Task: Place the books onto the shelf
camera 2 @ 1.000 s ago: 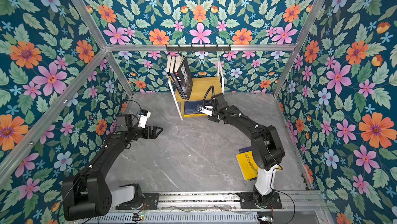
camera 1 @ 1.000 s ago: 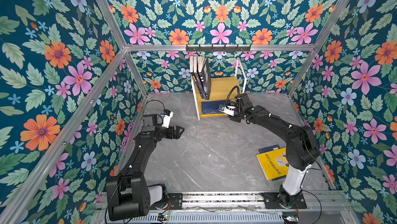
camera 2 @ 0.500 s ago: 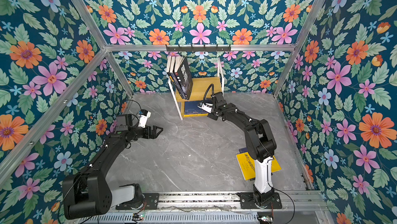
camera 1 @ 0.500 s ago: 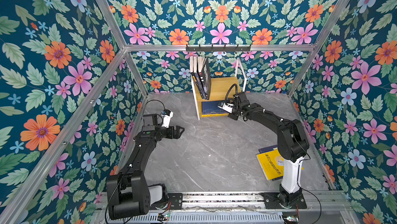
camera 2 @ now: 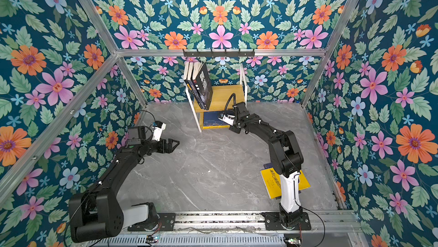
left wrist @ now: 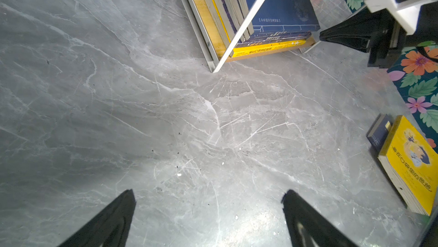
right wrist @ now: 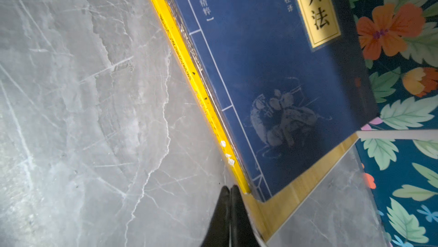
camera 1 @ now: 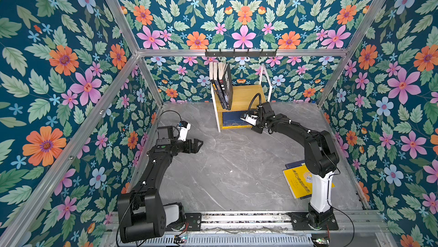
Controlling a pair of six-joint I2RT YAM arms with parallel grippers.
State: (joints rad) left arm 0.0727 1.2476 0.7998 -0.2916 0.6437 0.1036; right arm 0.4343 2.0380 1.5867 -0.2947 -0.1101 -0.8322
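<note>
**Right gripper pinched shut at the low stack, two books wait on the table**

The shelf (camera 1: 246, 95) stands just ahead of the right gripper (right wrist: 229, 190) and well ahead of the left gripper (left wrist: 209, 192). On its top board, above the right gripper, a row (camera 1: 222, 84) of books stands on end, leaning slightly. On the lower board, level with that gripper, a stack lies flat, with a navy book (right wrist: 272, 80) on top and a yellow book (right wrist: 189, 68) at the bottom. Their spines face out to the table (left wrist: 166, 115), so the long axes run along the shelf front.

Far behind the right gripper, by its arm's base, a second yellow book (camera 1: 299, 181) lies cover up on another navy one (camera 1: 295, 164). The arm partly hides them. The navy one's long axis points roughly toward the shelf, the yellow one's roughly along the shelf front, both a little skewed.

The right gripper is clenched on nothing, its tips at the near end of the stack's yellow spine. Whether they touch it I cannot tell. The left gripper hangs spread wide and empty over bare table.

These paperbacks look light, bendy and probably slick-covered. Lying flat, they leave no gap for a finger underneath. The spine edge is likely the stiffest hold, pinched across the thickness where the top book overhangs the one below
</note>
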